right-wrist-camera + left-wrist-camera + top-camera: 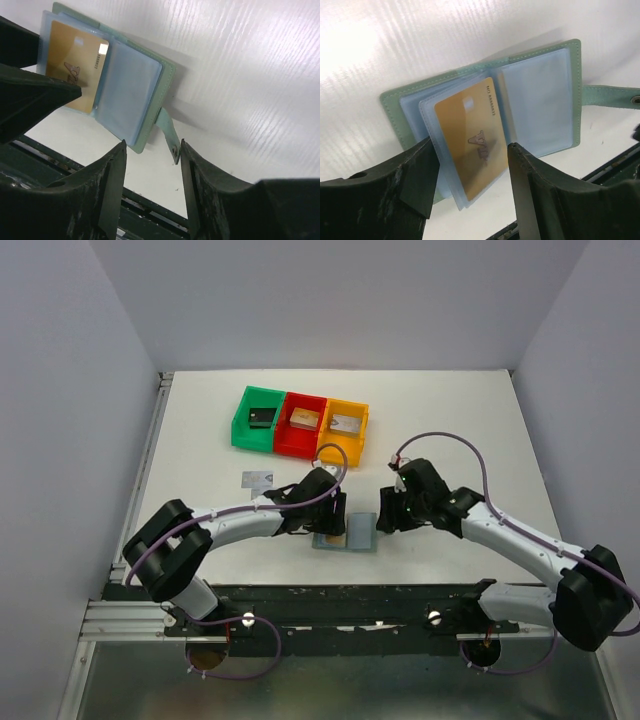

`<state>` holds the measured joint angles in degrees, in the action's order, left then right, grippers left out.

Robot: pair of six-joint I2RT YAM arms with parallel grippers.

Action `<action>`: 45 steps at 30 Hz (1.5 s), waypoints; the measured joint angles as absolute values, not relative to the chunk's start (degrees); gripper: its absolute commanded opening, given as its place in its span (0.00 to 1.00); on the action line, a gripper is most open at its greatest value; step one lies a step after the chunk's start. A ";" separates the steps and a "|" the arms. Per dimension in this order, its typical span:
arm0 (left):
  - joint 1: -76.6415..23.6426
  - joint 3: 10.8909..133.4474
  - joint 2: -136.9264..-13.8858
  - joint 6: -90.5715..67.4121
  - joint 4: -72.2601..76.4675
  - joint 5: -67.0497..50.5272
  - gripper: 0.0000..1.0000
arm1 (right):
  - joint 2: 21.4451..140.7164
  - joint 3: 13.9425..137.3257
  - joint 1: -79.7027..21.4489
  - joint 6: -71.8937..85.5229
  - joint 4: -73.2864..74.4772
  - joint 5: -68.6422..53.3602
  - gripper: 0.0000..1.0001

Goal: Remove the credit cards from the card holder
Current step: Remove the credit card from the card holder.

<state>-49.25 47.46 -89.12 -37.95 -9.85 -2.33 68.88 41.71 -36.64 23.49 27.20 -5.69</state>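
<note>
Quick status on my two grippers. The card holder point(347, 539) is lying wide open on the table point(450, 420), pockets up, right between the tips of my arms.

My left gripper point(472, 149) is over the holder's left half with its jaws spread wide. There's one finger on each side of a clear leaf that has a gold card point(470, 135) tucked in it. The card is in that sleeve, printed side up, and its lower end sits in the space between my fingers. Honestly I can't tell whether the pads touch the sleeve's edges, but nothing looks pinched.

My right gripper point(152, 145) is just off the holder's right side, jaws a fair way apart and holding nothing. The holder's little tab point(167, 131) sticks out from its right edge. The tab's end shows in the gap between those fingers, close to one of them and not clamped.

Off past the holder's left side, a silvery card point(258, 480) lies flat on the table, well apart from the holder. Farther behind the holder is a row of three bins, touching side by side: green bin point(250, 440), red bin point(295, 448) and orange bin point(338, 453). Each has a flat, card-like thing inside.
</note>
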 measured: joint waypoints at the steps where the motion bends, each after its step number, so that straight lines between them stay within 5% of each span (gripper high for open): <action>1: -49.25 47.46 -88.79 -37.98 -10.33 -1.67 0.71 | 68.51 42.46 -36.64 23.51 28.10 -5.04 0.56; 11: -49.12 47.31 -78.00 -38.15 -15.94 5.78 0.72 | 61.06 47.62 -36.62 22.39 28.97 -7.68 0.55; 13: -48.60 46.09 -74.87 -38.13 -14.33 5.69 0.63 | 61.32 47.70 -36.62 22.57 26.15 -11.90 0.54; 18: -45.41 38.83 -71.85 -39.13 -3.42 -0.80 0.20 | 65.89 44.36 -36.62 27.11 14.59 -22.70 0.57; 26: -43.99 34.85 -80.03 -41.01 5.28 -8.01 0.00 | 74.30 38.54 -36.64 33.28 4.60 -28.47 0.63; 45: -43.94 31.83 -81.80 -43.59 6.81 -4.62 0.00 | 88.88 37.39 -36.64 39.92 -8.25 -30.55 0.59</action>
<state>-43.94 31.83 -81.80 -43.59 6.81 -4.62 88.88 37.39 -36.64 39.92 -8.25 -30.55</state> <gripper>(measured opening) 0.028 0.603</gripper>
